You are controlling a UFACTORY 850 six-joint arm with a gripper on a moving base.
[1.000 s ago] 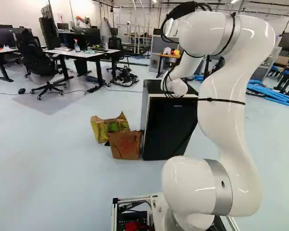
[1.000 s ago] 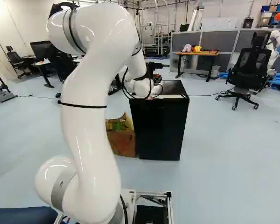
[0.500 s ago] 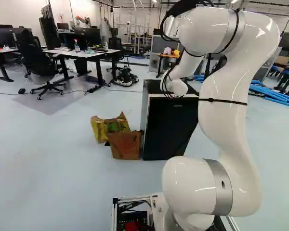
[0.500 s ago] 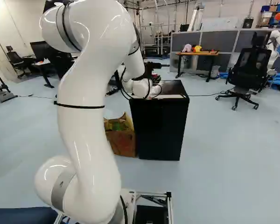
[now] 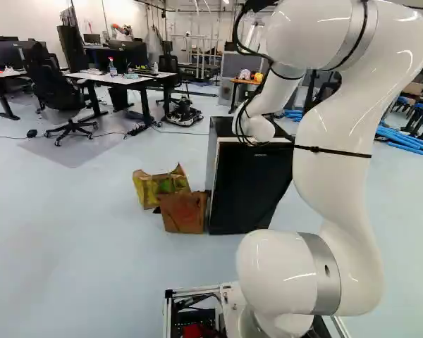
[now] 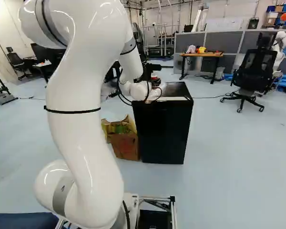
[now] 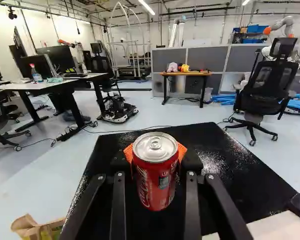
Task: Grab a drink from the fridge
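Note:
At the fridge's top in the right base view is my black gripper (image 6: 150,70), with its fingertips too small to make out. In the wrist view the gripper (image 7: 155,152) is shut on a red soda can (image 7: 156,175), one orange pad on either side. The can is upright and its silver lid and tab show; its lower end is hidden from the base views. Beneath the gripper spreads the black top of the small fridge (image 7: 235,167). The dark front of the fridge (image 6: 163,131) faces the base, and its door looks closed.
A brown paper bag (image 5: 184,213) and a yellow-green bag (image 5: 149,186) stand against the fridge's side. Farther off are desks (image 5: 113,79), an office chair (image 6: 253,71), a small wooden table (image 6: 201,54) and another robot (image 6: 282,45).
My arm's upper joints have swung back toward the base. In the right base view the gripper has shifted slightly left over the fridge top. The base, fridge and bags have stayed put.

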